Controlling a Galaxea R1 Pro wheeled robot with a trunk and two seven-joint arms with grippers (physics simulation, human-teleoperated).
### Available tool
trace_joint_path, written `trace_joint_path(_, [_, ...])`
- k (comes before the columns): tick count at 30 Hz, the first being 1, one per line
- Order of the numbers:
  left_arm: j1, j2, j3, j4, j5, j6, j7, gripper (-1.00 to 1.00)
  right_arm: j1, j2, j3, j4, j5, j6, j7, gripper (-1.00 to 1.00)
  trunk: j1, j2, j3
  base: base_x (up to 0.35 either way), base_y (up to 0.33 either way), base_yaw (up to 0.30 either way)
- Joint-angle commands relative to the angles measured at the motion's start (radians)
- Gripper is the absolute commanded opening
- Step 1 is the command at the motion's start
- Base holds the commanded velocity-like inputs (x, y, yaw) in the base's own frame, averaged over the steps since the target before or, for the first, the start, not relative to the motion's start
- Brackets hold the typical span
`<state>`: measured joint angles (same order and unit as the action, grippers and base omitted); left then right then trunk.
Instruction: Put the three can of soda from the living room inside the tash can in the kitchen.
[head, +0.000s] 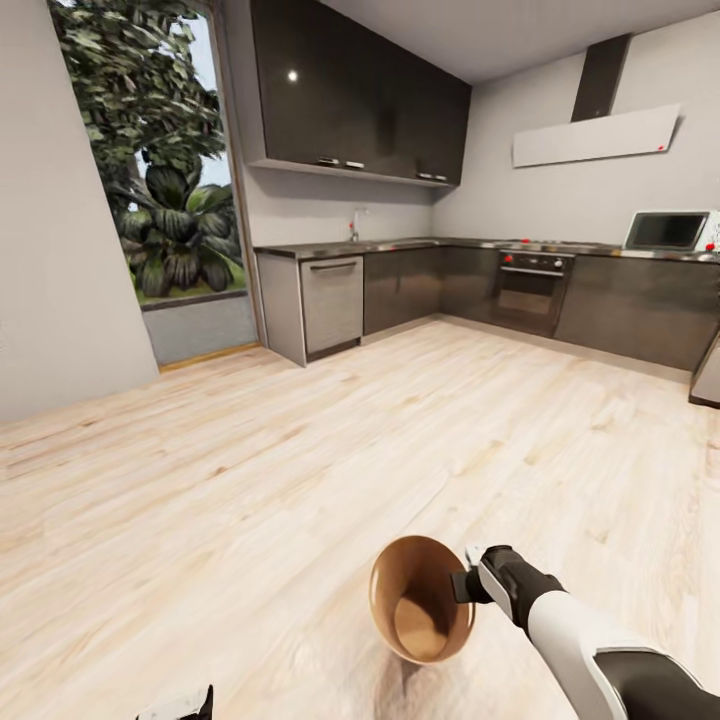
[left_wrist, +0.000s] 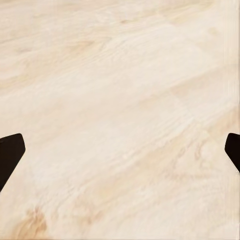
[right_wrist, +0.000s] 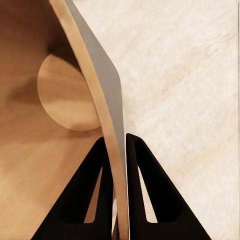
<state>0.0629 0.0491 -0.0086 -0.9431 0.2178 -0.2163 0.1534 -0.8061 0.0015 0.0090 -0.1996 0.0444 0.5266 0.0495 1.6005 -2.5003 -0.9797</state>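
My right claw (right_wrist: 116, 150) is clamped on the thin rim of the trash can (head: 420, 598), one black finger inside its glossy brown cone. My left claw (left_wrist: 120, 150) is apart above pale wood floor (head: 250, 480).

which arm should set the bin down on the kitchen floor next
Right. The right gripper is already pinched on the bin's rim, one finger inside and one outside, holding it tilted. The left gripper is open over bare floor.
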Motion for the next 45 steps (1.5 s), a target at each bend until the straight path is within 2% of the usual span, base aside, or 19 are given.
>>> trace_joint_path(1, [0.0, 0.0, 0.0, 0.0, 0.0, 0.0, 0.0, 1.0, 0.005, -0.001, -0.007, -0.001, -0.01, -0.009, 0.007, -1.0, 0.0, 0.0, 0.004, 0.0, 0.0, 0.0])
trace_joint_path(6, [0.0, 0.0, 0.0, 0.0, 0.0, 0.0, 0.0, 1.0, 0.014, -0.003, -0.007, 0.006, -0.01, -0.046, 0.007, -1.0, -0.02, 0.035, 0.02, 0.0, 0.0, 0.0])
trace_joint_path(23, [0.0, 0.0, 0.0, 0.0, 0.0, 0.0, -0.001, 1.0, 0.043, -0.006, -0.01, -0.003, -0.008, -0.058, 0.007, -1.0, -0.085, 0.154, 0.073, 0.0, 0.0, 0.0])
trace_joint_path(31, [0.0, 0.0, -0.001, 0.0, 0.0, 0.0, -0.002, 1.0, 0.06, -0.007, -0.011, -0.001, -0.002, -0.124, 0.007, -1.0, -0.115, 0.21, 0.098, 0.0, 0.0, 0.0])
trace_joint_path(45, [0.0, 0.0, 0.0, 0.0, 0.0, 0.0, -0.002, 1.0, 0.091, -0.009, -0.011, -0.006, 0.0, -0.144, 0.007, -1.0, -0.169, 0.308, 0.144, 0.0, 0.0, 0.0])
